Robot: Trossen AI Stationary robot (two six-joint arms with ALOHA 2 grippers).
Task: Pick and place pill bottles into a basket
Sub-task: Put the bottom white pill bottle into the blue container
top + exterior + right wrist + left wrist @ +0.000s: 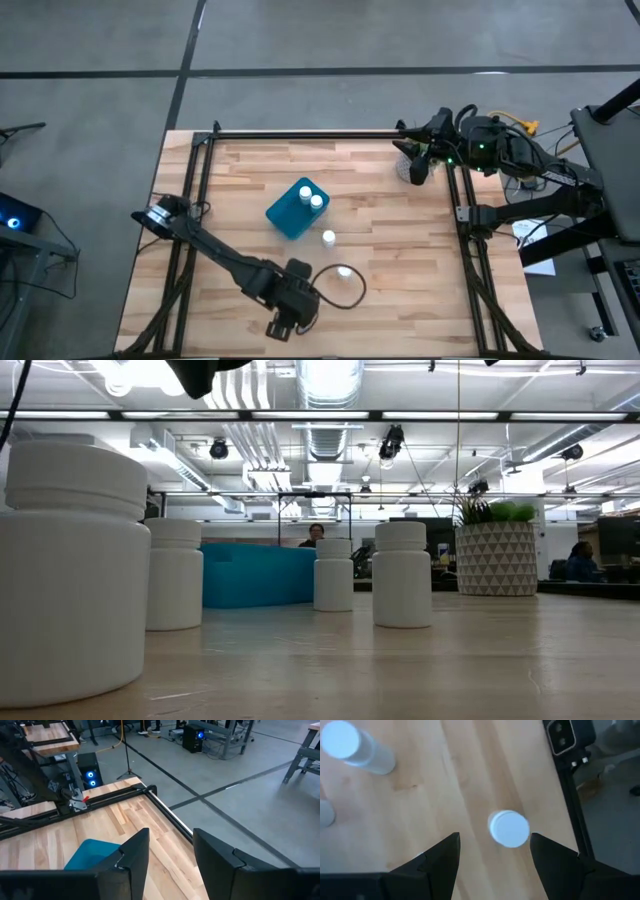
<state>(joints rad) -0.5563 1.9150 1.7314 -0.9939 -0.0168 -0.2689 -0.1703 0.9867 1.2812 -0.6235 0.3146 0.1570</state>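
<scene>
Wooden table (420, 795) bears one bottle (509, 828) just ahead of (not touching) left hand (492, 851).

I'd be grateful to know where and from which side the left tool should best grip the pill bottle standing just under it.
Grip the bottle across its round side wall just below the cap, coming straight down from above. It stands upright on the table with bare wood all round, and the left tool, fingers open, already hangs over it, so both fingers can likely straddle it.
</scene>
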